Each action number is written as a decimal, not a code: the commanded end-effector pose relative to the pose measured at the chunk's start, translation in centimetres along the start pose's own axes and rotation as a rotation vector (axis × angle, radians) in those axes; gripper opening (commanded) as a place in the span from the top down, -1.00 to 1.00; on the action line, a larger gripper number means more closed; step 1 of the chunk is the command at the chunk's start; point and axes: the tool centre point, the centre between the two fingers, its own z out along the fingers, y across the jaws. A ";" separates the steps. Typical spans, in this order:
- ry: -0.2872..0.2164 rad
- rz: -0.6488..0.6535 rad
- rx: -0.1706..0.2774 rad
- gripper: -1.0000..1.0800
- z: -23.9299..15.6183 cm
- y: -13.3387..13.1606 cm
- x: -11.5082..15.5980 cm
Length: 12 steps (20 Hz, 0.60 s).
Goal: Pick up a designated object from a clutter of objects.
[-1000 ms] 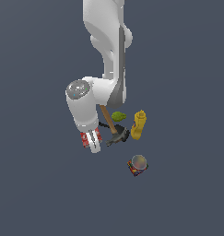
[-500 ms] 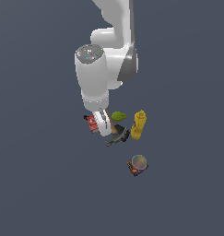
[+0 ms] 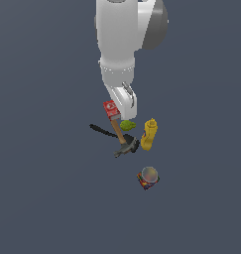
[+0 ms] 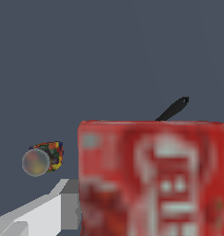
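The small flat red box with white lettering (image 3: 110,108) is gripped in my gripper (image 3: 113,112) and hangs above the other items. In the wrist view the red box (image 4: 152,177) fills the near field, with one white finger (image 4: 35,216) beside it. Below it in the exterior view lie the wooden-handled hammer (image 3: 123,139), the green lump (image 3: 127,125), the yellow bottle (image 3: 149,134), the thin black tool (image 3: 99,131) and the silver-topped can (image 3: 149,177). The can (image 4: 42,159) and the black tool (image 4: 173,109) also show in the wrist view.
The white arm (image 3: 123,39) comes down from the top of the exterior view over the cluster. The dark grey floor (image 3: 42,198) spreads around the items on all sides.
The arm has swung toward the exterior view's right, carrying the red box with it. The box now hangs over the hammer handle. The other items have not moved.
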 end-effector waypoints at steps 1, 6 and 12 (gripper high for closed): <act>0.001 0.001 -0.001 1.00 -2.4 0.3 -1.3; 0.001 0.000 -0.001 1.00 -6.5 0.5 -3.5; 0.000 -0.001 -0.001 1.00 -9.9 0.6 -5.4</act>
